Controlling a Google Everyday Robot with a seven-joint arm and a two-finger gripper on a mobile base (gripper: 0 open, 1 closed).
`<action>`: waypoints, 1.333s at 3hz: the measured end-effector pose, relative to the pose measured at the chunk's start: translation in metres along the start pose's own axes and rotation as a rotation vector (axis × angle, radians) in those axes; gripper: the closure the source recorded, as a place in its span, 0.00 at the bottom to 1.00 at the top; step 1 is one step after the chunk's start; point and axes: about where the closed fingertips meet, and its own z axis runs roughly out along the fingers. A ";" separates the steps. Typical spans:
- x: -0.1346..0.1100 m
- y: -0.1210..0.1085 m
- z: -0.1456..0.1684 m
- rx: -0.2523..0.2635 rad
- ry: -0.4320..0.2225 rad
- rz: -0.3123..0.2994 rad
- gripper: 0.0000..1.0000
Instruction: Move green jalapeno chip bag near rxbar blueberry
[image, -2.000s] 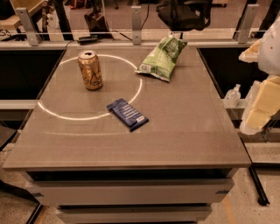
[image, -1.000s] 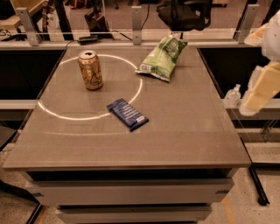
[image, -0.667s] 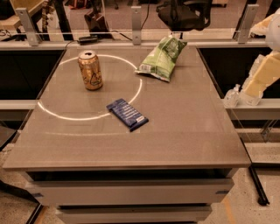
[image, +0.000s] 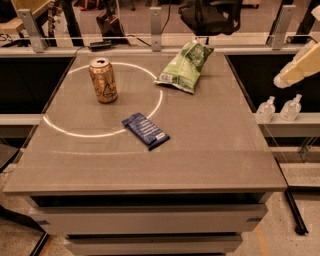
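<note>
Claw (image: 296, 69) is recorded as a pale shape at the right edge of view, held above and beyond the right side of the worktop (image: 215, 150), well apart from every item. It is wide apart, not together. The bag is not held by it.

The green jalapeno chip bag (image: 186, 66) is found lying at the far side of the worktop, right of centre, with its white label end turned toward the middle. The rxbar blueberry (image: 145, 131) lies flat and diagonal near the centre, apart from the bag, with bare surface between them. A gold can (image: 103, 80) stands upright at the far left.

Progress is judged nil: the bag is neither grasped nor relocated. Approach, grasp, carriage toward the bar and release are all judged outstanding.
</note>
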 end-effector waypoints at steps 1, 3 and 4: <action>-0.005 -0.013 0.017 0.058 -0.125 0.179 0.00; -0.016 -0.021 0.059 0.040 -0.138 0.310 0.00; -0.018 -0.017 0.080 0.031 -0.173 0.316 0.00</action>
